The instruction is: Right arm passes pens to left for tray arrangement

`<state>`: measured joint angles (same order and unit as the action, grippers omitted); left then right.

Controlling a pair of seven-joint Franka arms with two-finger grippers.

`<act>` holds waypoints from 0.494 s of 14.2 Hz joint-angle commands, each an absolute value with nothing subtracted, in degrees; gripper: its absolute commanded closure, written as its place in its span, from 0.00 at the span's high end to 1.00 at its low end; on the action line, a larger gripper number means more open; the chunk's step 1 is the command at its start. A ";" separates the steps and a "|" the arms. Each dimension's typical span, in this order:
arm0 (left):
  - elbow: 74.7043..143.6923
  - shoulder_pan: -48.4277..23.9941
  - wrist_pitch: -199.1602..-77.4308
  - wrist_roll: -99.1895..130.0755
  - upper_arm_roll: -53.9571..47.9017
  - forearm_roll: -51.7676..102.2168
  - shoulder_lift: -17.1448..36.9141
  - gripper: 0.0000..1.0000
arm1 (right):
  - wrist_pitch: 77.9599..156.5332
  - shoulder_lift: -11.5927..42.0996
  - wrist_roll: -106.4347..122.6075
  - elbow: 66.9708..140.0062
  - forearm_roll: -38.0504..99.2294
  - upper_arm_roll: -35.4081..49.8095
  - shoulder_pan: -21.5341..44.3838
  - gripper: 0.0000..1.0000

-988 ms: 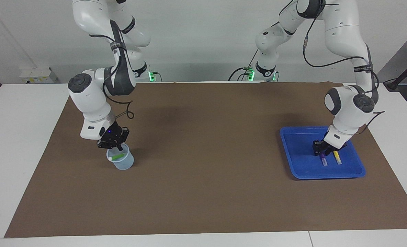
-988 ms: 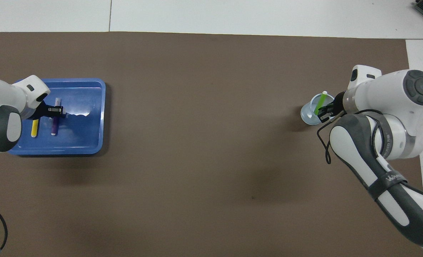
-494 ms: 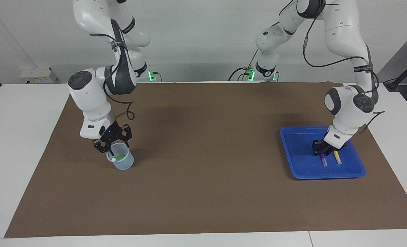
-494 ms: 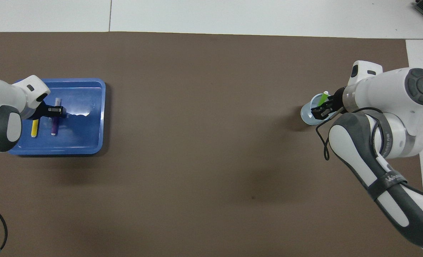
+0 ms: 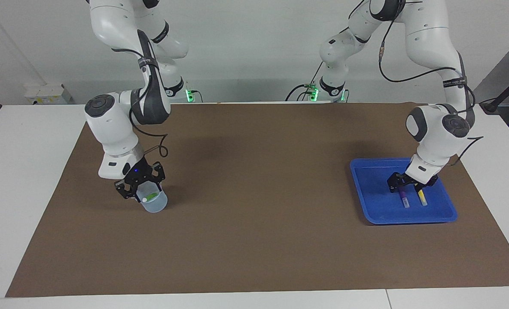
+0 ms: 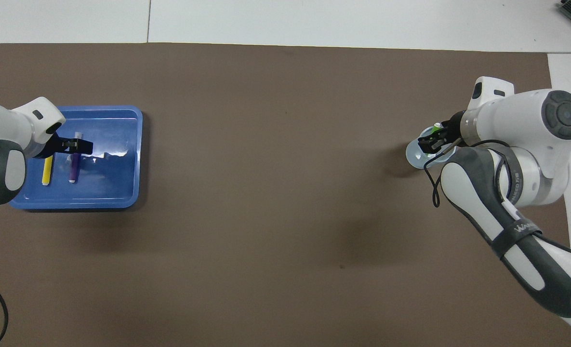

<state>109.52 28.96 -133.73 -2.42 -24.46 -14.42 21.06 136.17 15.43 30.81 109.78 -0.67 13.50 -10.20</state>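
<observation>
On the white table (image 5: 22, 180) lies a big brown mat (image 5: 254, 214), with a pale wall (image 5: 245, 51) up top. At the left arm's end sits the blue tray (image 5: 372, 206). The yellow pen (image 5: 422, 198) and purple pen (image 5: 403, 199) lie in it side by side. The left gripper (image 5: 411, 185) hangs over them, fingers wide, holding nothing. At the right arm's end, the right gripper (image 5: 139, 188) spreads its fingers over a small clear cup (image 5: 155, 205) with the green pen (image 5: 150, 197) inside.

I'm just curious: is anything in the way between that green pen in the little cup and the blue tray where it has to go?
Nothing visible. Only bare brown mat lies between the cup holding the green pen and the tray.
</observation>
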 commanded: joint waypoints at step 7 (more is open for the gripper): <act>109.78 26.89 -134.03 -2.81 -25.14 -15.47 18.37 1.00 | 137.11 16.08 30.50 108.90 -3.69 14.15 -10.90 0.51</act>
